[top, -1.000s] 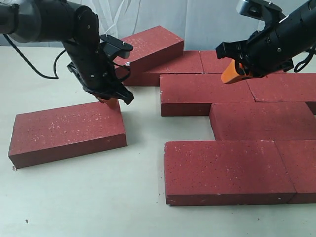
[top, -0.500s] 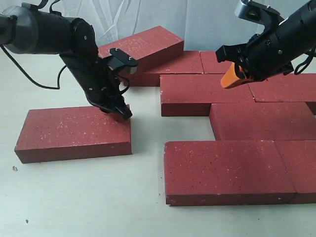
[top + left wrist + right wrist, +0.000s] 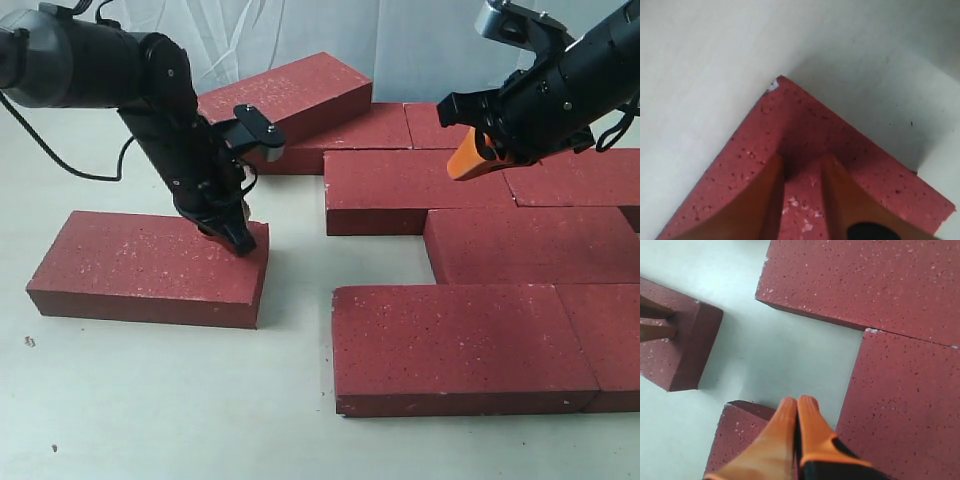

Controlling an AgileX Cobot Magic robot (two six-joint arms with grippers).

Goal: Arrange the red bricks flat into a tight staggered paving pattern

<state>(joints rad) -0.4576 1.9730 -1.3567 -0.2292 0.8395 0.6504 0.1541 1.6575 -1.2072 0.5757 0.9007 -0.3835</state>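
One loose red brick [image 3: 140, 262] lies flat on the left, apart from the others. My left gripper [image 3: 236, 234] presses down on its far right corner, fingers apart, with the brick's top [image 3: 805, 120] showing between and outside them [image 3: 805, 161]. Several red bricks [image 3: 415, 185] lie flat in staggered rows on the right. My right gripper [image 3: 463, 160] hovers above them, its orange fingers pressed together and empty [image 3: 799, 401]. Under it a gap of bare table separates the bricks [image 3: 900, 285].
At the back another brick [image 3: 300, 88] leans tilted on a flat one [image 3: 350, 135]. A white curtain hangs behind the table. A strip of bare table [image 3: 295, 250] separates the loose brick from the front row [image 3: 450, 345]. A small reddish-brown crumb [image 3: 29, 341] lies at the left.
The loose brick has slid to the right and turned under my left gripper, its right end swinging nearer the rows. My right gripper has hardly moved.
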